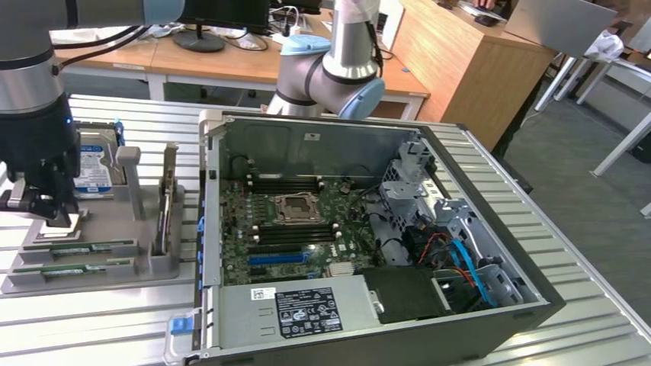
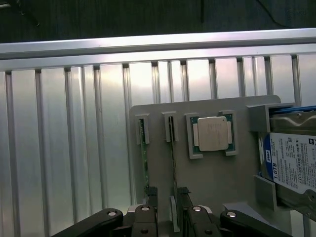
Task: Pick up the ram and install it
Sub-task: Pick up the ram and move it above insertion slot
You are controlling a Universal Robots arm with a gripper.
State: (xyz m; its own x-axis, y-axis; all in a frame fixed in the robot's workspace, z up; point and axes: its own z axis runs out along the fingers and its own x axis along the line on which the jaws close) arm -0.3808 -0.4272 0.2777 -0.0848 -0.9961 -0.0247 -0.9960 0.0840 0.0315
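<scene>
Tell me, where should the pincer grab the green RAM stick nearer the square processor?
Probably by its two flat faces, mid-length, coming from above: the RAM stick stands on edge in a slot of the grey holder, with its thin top edge exposed.

Exterior view: a raised camera looks obliquely down from middle distance over the slatted table (image 1: 102, 320), with the open computer case (image 1: 264, 145) central and the grey tray (image 1: 102, 221) at the exterior view's left. Wrist view: a camera behind the gripper (image 2: 167, 197) faces straight down, close above the tray (image 2: 217, 182). Both views share the tray, the hard drive (image 1: 94, 164) (image 2: 291, 163) and the table (image 2: 74, 148).
</scene>
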